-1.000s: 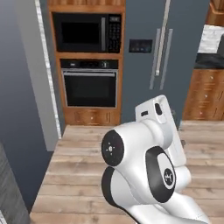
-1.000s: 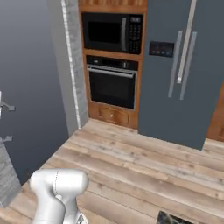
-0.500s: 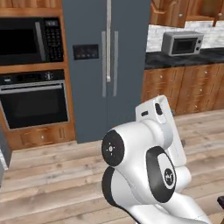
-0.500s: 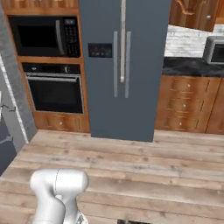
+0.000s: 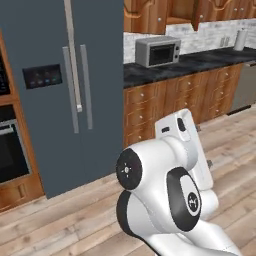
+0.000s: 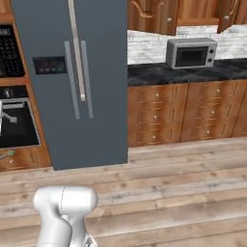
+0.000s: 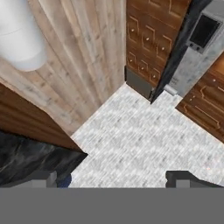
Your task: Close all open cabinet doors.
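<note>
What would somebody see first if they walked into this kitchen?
Probably the tall dark grey fridge with its two long silver handles, standing on the left. Next to it, a small grey microwave sits on the black counter, above rows of reddish-brown drawers. Up close, the robot's big white arm bulges at the bottom of the left base view, over the pale wooden floor.

Reddish-brown wooden cabinet doors with arched moulding [image 6: 153, 15] hang above the black bench, right of the grey fridge; one at the far right [image 6: 230, 13] stands ajar, angled outward.
</note>
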Robot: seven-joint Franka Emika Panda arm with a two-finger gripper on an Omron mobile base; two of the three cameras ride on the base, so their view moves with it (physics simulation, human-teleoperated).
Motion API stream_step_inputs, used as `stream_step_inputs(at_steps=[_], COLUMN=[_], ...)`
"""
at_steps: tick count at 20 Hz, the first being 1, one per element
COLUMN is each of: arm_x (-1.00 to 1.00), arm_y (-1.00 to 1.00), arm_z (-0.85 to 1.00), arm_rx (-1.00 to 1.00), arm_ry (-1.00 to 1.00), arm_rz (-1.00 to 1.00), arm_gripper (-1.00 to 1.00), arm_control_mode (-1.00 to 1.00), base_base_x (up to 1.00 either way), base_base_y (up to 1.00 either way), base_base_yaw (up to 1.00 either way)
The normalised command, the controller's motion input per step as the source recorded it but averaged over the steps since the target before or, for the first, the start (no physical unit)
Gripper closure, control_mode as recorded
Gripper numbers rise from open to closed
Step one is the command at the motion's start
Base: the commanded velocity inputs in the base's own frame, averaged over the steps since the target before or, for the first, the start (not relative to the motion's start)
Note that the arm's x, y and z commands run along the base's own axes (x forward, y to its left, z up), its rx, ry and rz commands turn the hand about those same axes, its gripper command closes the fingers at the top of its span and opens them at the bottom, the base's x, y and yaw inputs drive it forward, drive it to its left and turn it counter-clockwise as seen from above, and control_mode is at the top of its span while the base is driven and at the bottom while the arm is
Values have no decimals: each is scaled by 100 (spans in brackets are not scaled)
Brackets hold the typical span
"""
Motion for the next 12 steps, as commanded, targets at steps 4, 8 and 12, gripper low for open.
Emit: stream_step_inputs(at_steps=[4, 8, 12], arm_x=[0, 0, 0], arm_y=[0, 0, 0], arm_z=[0, 0, 0], arm_rx=[0, 0, 0], arm_ry=[0, 0, 0], arm_rz=[0, 0, 0], arm_gripper=[-100, -100, -100], arm_control_mode=[100, 100, 100], base_base_x=[84, 90, 87], base_base_y=[-13, -17, -45], base_base_yaw=[-48, -43, -31])
